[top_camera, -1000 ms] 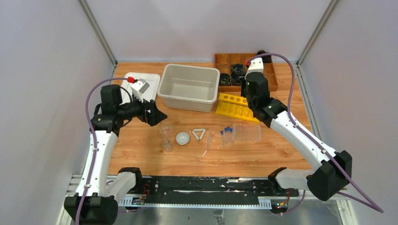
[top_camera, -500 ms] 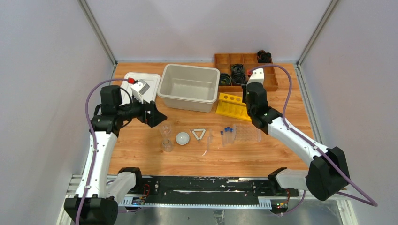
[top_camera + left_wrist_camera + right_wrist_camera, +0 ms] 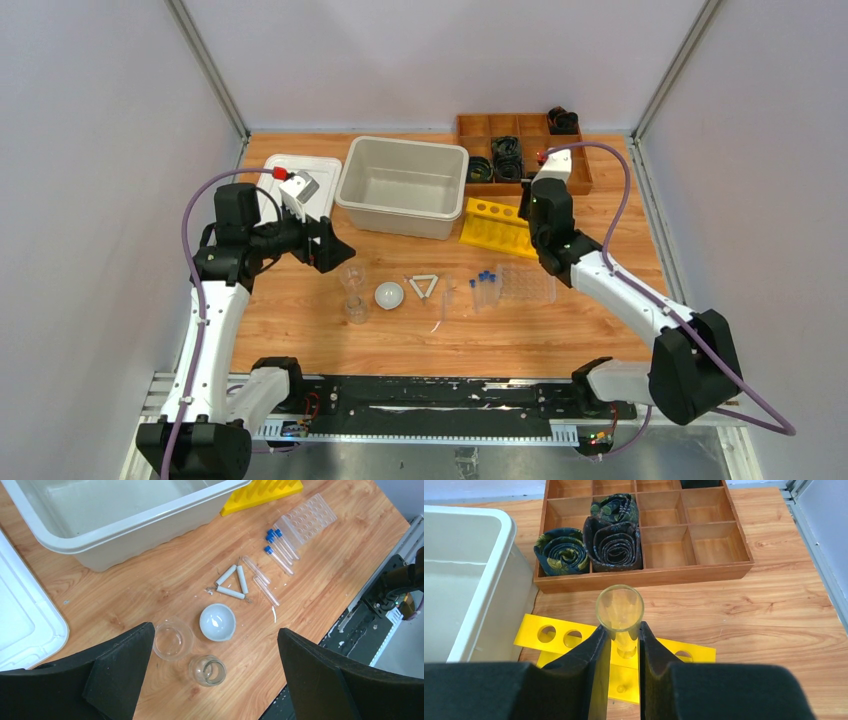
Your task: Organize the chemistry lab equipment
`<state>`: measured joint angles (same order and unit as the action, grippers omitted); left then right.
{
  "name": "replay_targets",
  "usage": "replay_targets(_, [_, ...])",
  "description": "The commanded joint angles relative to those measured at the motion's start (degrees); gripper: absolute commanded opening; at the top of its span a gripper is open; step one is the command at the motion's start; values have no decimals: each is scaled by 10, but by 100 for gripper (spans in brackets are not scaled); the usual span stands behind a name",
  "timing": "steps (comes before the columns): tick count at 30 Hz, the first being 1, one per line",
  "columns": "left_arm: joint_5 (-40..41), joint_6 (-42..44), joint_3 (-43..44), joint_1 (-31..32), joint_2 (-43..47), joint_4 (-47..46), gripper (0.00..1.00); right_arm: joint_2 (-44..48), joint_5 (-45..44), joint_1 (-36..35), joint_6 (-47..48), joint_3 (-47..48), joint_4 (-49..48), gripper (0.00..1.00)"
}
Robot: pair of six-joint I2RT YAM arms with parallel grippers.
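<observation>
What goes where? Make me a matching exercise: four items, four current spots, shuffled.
1. open clear tube
2. white round dish
3. rolled fabric
4. blue-capped tubes

a. in the wooden tray compartments
b. in the right gripper, over the yellow rack
c. flat on the table beside the clear well plate
d. on the table beside the white triangle frame

Pairs: 1-b, 2-d, 3-a, 4-c.
</observation>
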<state>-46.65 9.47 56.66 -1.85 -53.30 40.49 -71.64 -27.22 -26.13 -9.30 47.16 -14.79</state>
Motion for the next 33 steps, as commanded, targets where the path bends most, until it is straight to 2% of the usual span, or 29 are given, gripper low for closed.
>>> replay_targets(1, [3,6,11,-2,6,5,100,-13,14,10,-18,-5,-18,0])
replay_targets(19, [15,17,11,-2,9,9,100,-69,27,9,-14,-15,-12,0])
replay_targets(25, [21,18,11,-2,11,10,100,-73,35,9,-23,-20,-9,8])
replay_targets(28, [23,19,11,-2,9,9,100,-69,37,9,-26,-24,-7,16])
replay_targets(33, [23,19,13,-2,8,10,100,-63,38,9,-25,-29,-3,20])
